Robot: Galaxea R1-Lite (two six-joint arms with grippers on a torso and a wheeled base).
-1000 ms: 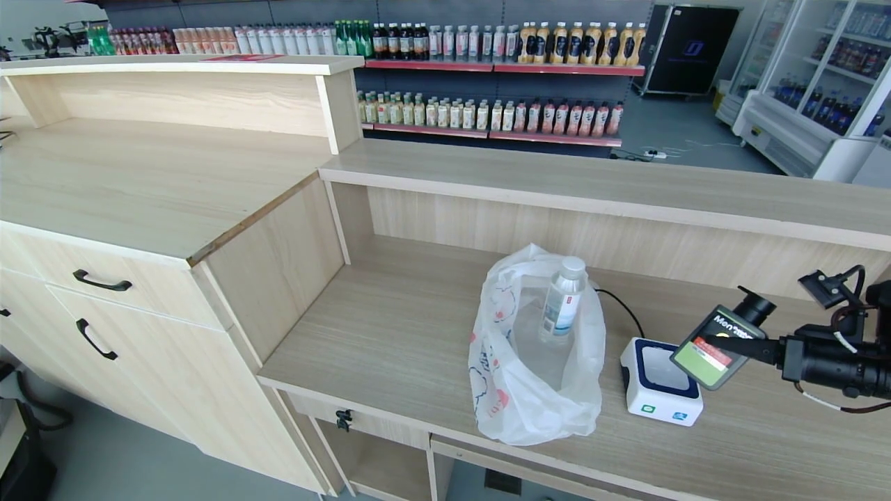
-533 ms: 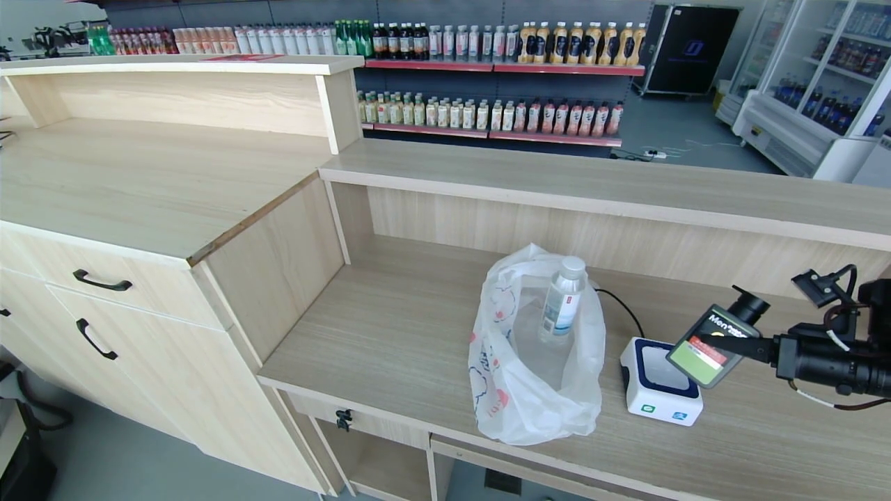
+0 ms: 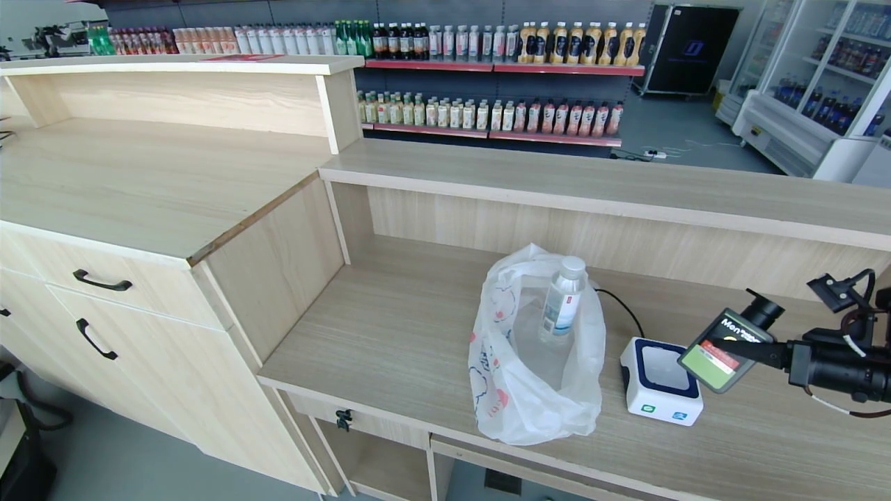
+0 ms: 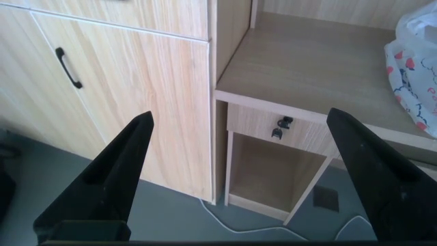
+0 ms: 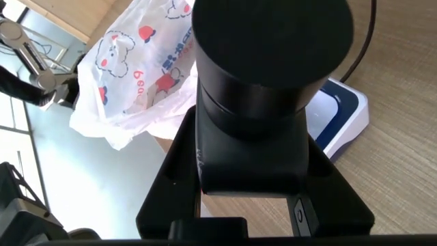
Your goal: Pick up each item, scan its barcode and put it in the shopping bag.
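Scan step: right gripper (image 3: 741, 344) clamps bottle (image 3: 708, 362) by scanner (image 3: 658, 383); next, aim barcode at its window, then bag (image 3: 511, 390).

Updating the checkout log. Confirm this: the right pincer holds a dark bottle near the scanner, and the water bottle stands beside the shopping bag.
One point is wrong: the water bottle stands inside the shopping bag, not beside it; the head view shows it. The right pincer does hold the dark bottle near the scanner.
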